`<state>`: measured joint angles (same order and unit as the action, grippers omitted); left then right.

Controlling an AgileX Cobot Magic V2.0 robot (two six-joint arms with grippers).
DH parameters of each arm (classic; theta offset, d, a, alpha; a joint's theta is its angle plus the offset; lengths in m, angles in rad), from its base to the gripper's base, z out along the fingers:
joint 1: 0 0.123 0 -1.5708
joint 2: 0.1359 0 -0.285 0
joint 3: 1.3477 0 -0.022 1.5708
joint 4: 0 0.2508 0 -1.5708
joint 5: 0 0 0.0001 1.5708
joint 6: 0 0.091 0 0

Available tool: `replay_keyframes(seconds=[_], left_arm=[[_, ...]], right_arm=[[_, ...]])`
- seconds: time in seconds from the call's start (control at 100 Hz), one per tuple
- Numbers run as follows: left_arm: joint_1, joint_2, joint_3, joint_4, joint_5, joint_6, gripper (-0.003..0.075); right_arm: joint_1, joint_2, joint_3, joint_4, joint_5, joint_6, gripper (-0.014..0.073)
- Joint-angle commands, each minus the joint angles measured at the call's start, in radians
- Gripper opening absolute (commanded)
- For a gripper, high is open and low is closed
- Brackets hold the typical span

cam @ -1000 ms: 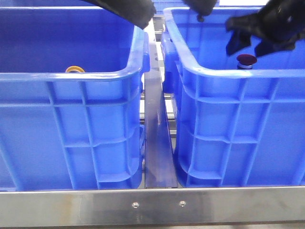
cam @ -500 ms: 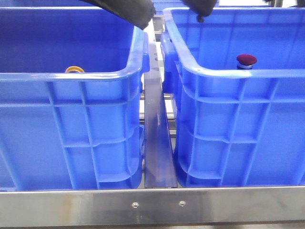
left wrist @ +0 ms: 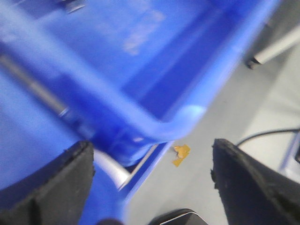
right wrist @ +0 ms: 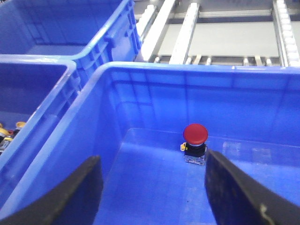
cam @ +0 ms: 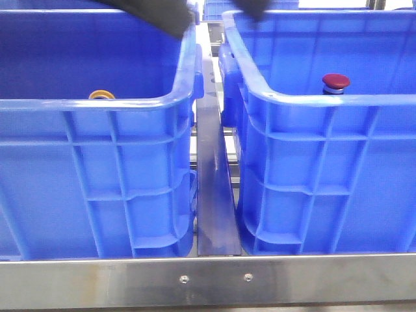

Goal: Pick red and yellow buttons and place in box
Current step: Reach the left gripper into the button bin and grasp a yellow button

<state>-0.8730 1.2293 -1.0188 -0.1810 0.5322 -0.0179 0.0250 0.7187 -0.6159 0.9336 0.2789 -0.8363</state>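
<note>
The red button (cam: 335,82) stands upright on the floor of the right blue box (cam: 325,100), near its back wall. In the right wrist view the red button (right wrist: 195,135) sits a little beyond my right gripper (right wrist: 152,197), which is open and empty above the box floor (right wrist: 154,178). The yellow button (cam: 102,95) peeks over the front rim of the left crate (cam: 97,104). My left gripper (left wrist: 150,187) is open and empty, with blurred crate rim (left wrist: 187,117) and grey floor beneath it.
A metal rail (cam: 214,195) runs between the two crates, and a steel bar (cam: 208,279) crosses the front. Dark arm parts (cam: 162,13) hang over the crates' far rims. Another blue crate (right wrist: 70,33) and roller rails (right wrist: 187,28) lie beyond.
My right gripper, which hung open over the red button a second ago, has drawn up out of the front view. The button stays standing in the box. The left arm has shifted slightly upward.
</note>
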Motion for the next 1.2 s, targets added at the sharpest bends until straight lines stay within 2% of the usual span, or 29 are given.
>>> replay_keyframes(seconds=[0.0, 0.22, 0.43, 0.71, 1.19], left_arm=[[0.086, -0.04, -0.06, -0.012, 0.009, -0.051, 0.0497], [0.342, -0.007, -0.182, -0.01, 0.238, -0.06, 0.0497], [0.462, 0.077, -0.257, -0.006, 0.333, -0.066, 0.0497], [0.497, 0.232, -0.343, 0.024, 0.378, -0.095, 0.0497], [0.498, 0.451, -0.439, 0.14, 0.353, -0.145, 0.0497]], right_arm=[[-0.005, -0.028, -0.007, 0.012, -0.036, -0.01, 0.0489], [-0.005, -0.028, -0.006, 0.012, -0.031, -0.01, 0.0489], [-0.005, -0.027, -0.006, 0.012, -0.058, -0.01, 0.0489], [-0.005, -0.027, -0.006, 0.012, -0.063, -0.01, 0.0489], [-0.005, -0.027, -0.006, 0.012, -0.066, -0.01, 0.0489]])
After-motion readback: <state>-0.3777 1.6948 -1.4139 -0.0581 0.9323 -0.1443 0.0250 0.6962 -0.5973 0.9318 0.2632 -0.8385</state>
